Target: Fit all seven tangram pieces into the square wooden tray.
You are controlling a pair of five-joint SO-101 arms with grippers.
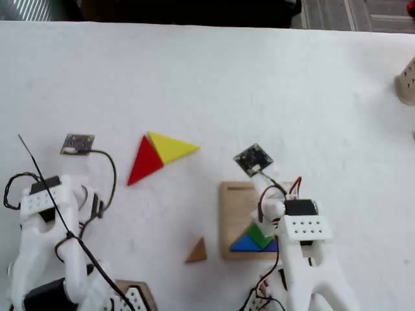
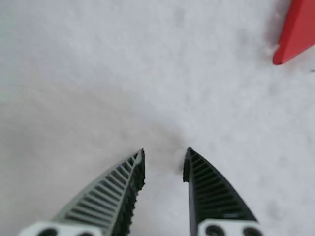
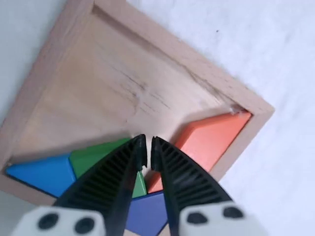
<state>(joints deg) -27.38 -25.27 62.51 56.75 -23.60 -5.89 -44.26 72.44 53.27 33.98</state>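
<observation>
The square wooden tray (image 1: 235,196) lies under my right arm. Along one side of it sit a blue piece (image 3: 39,172), a green piece (image 3: 93,155), a dark blue piece (image 3: 145,214) and an orange piece (image 3: 211,135). My right gripper (image 3: 147,142) hangs shut and empty over the tray, its tips above the edge of the green piece. A red triangle (image 1: 144,161) and a yellow triangle (image 1: 170,147) touch each other on the table left of the tray. Nearer the front lies a small brown triangle (image 1: 197,251). My left gripper (image 2: 165,152) is open over bare table, with the red triangle's corner (image 2: 298,32) off to one side.
The tabletop is white. A wooden block corner (image 1: 133,291) shows at the front edge by the left arm's base. A pale perforated object (image 1: 406,81) stands at the far right edge. Cables trail around both arms.
</observation>
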